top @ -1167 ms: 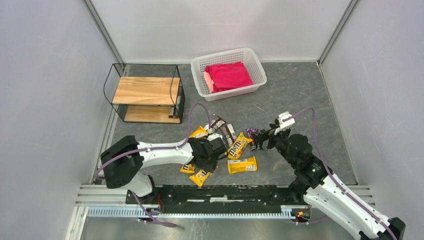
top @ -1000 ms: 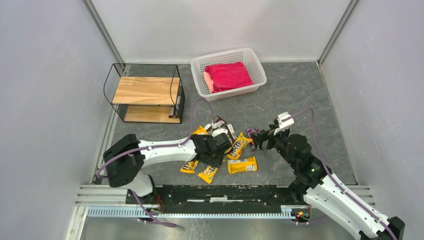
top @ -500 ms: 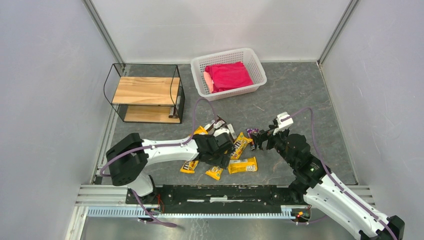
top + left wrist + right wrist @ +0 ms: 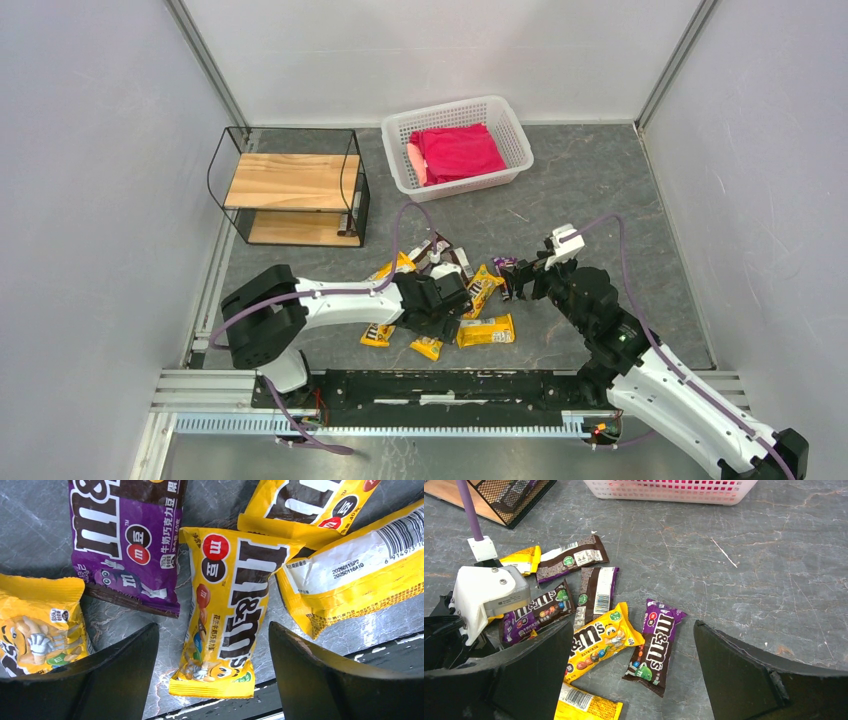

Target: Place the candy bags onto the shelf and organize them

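Note:
Several candy bags lie scattered on the grey floor between my arms. My left gripper [image 4: 435, 325] hangs open over a yellow bag [image 4: 227, 610], one finger on either side and neither touching it. A purple bag [image 4: 125, 540] and other yellow bags [image 4: 350, 575] lie around it. Just right of the pile, my right gripper [image 4: 512, 283] is wide open and empty above a purple bag [image 4: 655, 645] and a yellow bag [image 4: 599, 642]. Brown bags [image 4: 596, 592] lie beyond these. The shelf [image 4: 290, 185] stands at the back left, its top board bare.
A white perforated basket [image 4: 512, 125] holding a red cloth [image 4: 457, 152] stands at the back centre. White walls close in both sides and the back. A black rail [image 4: 450, 385] runs along the front, just in front of the nearest bags.
My left gripper has moved right over the pile and its jaws have widened. A yellow bag near the front rail has shifted right with it. The right arm has barely moved.

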Controlling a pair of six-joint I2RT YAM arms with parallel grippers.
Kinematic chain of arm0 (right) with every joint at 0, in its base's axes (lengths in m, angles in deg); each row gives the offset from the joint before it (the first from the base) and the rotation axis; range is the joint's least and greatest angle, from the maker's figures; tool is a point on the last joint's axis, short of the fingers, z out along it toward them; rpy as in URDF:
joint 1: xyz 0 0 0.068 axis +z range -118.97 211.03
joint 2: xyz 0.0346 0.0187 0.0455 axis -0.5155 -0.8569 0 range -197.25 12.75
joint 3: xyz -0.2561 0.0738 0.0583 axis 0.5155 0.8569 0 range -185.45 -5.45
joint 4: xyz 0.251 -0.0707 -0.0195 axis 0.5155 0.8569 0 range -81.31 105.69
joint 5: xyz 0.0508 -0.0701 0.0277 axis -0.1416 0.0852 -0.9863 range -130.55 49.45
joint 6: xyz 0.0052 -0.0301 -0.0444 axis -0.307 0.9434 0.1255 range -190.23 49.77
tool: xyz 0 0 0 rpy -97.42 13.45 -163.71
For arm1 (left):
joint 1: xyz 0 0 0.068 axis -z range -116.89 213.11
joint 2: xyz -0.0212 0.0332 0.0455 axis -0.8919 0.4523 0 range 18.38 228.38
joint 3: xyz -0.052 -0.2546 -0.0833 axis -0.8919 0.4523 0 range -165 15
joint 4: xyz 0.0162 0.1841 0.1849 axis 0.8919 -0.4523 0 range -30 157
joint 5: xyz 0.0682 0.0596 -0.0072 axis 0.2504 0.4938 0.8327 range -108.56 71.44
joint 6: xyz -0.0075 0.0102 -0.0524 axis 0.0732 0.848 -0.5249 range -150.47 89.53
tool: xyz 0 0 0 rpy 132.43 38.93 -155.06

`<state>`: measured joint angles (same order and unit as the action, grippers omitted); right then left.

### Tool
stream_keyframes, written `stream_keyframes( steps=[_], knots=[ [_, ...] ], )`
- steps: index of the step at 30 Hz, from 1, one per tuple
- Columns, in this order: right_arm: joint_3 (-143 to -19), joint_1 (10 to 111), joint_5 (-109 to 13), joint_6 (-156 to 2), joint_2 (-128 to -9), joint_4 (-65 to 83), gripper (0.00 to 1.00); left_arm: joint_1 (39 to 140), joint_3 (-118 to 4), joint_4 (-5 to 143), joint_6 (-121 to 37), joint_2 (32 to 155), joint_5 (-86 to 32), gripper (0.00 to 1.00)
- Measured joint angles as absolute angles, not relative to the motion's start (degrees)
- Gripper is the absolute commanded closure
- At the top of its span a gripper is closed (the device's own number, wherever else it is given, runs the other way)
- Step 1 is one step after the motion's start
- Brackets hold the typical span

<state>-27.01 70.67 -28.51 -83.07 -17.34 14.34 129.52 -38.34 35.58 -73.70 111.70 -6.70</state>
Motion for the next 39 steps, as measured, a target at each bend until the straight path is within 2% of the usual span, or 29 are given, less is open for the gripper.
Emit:
stream_keyframes(
  steps=[23, 39],
  knots=[
    [-26.51, 70.67, -28.49, -83.07, -17.53, 14.36, 0.02, 130.75, -40.88, 34.07, -73.67, 113.12, -3.55, 0.57],
    [-26.20, 70.67, -28.45, -83.02, -18.06, 14.36, 0.02, 130.68, -45.34, 25.79, -73.65, 100.73, 1.19, 0.61]
  ],
)
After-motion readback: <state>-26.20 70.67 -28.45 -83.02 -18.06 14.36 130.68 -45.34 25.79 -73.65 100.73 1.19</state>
